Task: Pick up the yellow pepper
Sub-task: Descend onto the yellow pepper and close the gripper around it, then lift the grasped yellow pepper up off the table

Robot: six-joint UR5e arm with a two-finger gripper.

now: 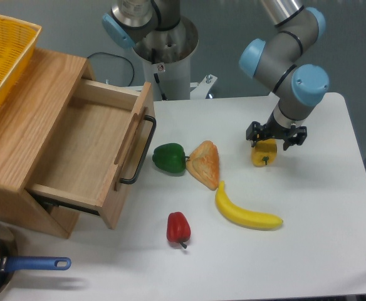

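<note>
A robotics lab: pedestal-mounted arm (pixel 289 63) over a white table (pixel 321 213) of toy food.

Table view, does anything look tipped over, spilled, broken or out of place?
Nothing spilled or broken. The drawer is pulled open and looks empty. The yellow pepper, banana, red pepper and green pepper lie loose on the table.
</note>
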